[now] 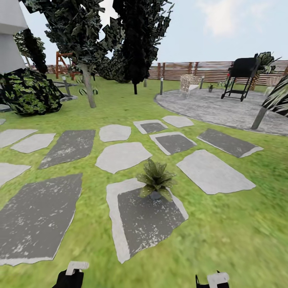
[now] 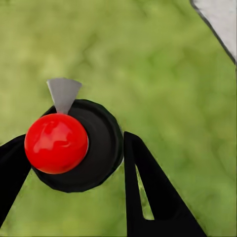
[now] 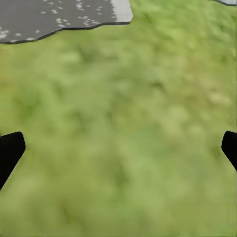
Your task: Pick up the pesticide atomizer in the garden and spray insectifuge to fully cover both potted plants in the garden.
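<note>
Atomizer point(image 2: 74, 145): black body, red knob, grey nozzle.

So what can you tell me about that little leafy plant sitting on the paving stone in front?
The potted plant is a small low rosette of pointed, dull green leaves spreading outward, rising from a small dark grey pot that barely shows beneath them. It stands upright near the upper edge of a grey stepping stone with a pale border, set in the lawn. Nothing else touches it; both grippers are well short of it.
</note>
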### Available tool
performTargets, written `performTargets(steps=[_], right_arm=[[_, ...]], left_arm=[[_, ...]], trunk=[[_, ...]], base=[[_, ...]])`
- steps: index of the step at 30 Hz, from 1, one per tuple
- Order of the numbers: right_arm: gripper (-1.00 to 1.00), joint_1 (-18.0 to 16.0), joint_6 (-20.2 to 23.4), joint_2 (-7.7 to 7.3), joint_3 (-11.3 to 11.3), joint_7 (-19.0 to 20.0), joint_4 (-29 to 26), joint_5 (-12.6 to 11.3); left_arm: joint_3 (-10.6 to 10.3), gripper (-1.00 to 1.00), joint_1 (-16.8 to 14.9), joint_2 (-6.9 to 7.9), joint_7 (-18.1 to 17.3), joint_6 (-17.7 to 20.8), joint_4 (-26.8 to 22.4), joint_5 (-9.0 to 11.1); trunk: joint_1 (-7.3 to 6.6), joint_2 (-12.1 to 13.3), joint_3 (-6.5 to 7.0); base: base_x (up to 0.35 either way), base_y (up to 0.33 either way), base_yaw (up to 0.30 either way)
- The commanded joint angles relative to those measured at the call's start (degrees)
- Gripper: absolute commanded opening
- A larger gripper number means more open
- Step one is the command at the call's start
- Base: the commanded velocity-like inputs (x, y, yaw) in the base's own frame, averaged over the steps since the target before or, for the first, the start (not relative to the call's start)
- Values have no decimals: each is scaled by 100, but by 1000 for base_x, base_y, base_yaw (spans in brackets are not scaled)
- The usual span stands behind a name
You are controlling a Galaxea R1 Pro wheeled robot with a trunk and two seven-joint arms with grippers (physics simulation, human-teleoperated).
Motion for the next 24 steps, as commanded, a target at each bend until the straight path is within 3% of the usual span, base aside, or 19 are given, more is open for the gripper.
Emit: performTargets(steps=[1, 24], right_arm=[[100, -4, -14, -1, -24, -44, 8, 62], [100, -4, -14, -1, -19, -44, 17, 62]], left_arm=[[-20, -100, -4, 1, -10, -16, 4, 4], [-20, -100, 0, 4, -8, -16, 4, 4]], trunk=[[0, -2, -5], [0, -2, -5]], base=[[136, 337, 0], [141, 336, 0]])
